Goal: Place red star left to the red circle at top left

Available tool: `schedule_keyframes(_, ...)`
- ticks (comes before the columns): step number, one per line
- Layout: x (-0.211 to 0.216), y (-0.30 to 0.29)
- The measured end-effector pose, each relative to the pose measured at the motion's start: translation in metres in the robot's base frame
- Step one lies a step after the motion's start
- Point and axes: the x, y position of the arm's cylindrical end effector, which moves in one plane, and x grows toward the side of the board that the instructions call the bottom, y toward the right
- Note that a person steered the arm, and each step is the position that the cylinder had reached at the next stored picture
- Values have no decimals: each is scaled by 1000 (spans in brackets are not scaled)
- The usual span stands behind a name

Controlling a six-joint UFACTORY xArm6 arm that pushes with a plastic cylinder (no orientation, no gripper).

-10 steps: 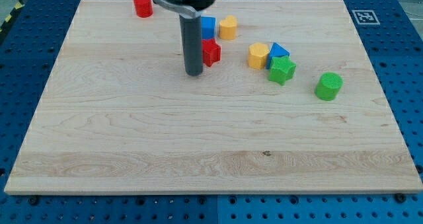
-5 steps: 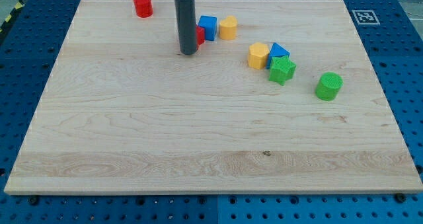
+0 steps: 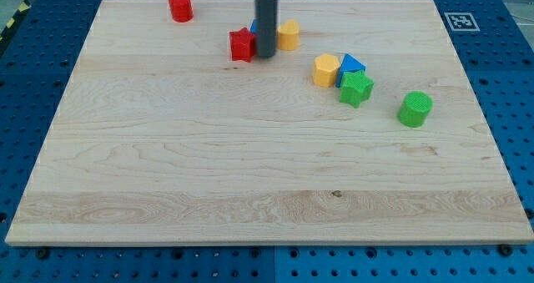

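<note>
The red star (image 3: 242, 45) lies on the wooden board (image 3: 250, 166) near the view's top, left of centre. The red circle (image 3: 180, 7) stands at the board's top left corner, well to the upper left of the star. My tip (image 3: 266, 54) rests just to the right of the red star, touching or nearly touching it. The rod hides most of a blue block (image 3: 254, 28) behind it.
A yellow block (image 3: 289, 34) sits right of my rod. Further right lie another yellow block (image 3: 325, 69), a blue triangle-like block (image 3: 351, 65), a green star (image 3: 356, 88) and a green cylinder (image 3: 415, 108). A marker tag (image 3: 461, 21) is at the top right corner.
My tip moved up, then right, from left of the red star to its right side. The star shifted up and left, to the left side of the blue block.
</note>
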Motion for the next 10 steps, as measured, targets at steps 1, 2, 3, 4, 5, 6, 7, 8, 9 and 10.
schedule_keyframes(1,-20,-48)
schedule_keyframes(2,-26,-82)
schedule_keyframes(3,-26,-81)
schedule_keyframes(4,-20,-60)
schedule_keyframes(5,-1,-58)
schedule_keyframes(6,18,-59)
schedule_keyframes(7,11,-80)
schedule_keyframes(8,-17,-109)
schedule_keyframes(9,-42,-134)
schedule_keyframes(10,-47,-130)
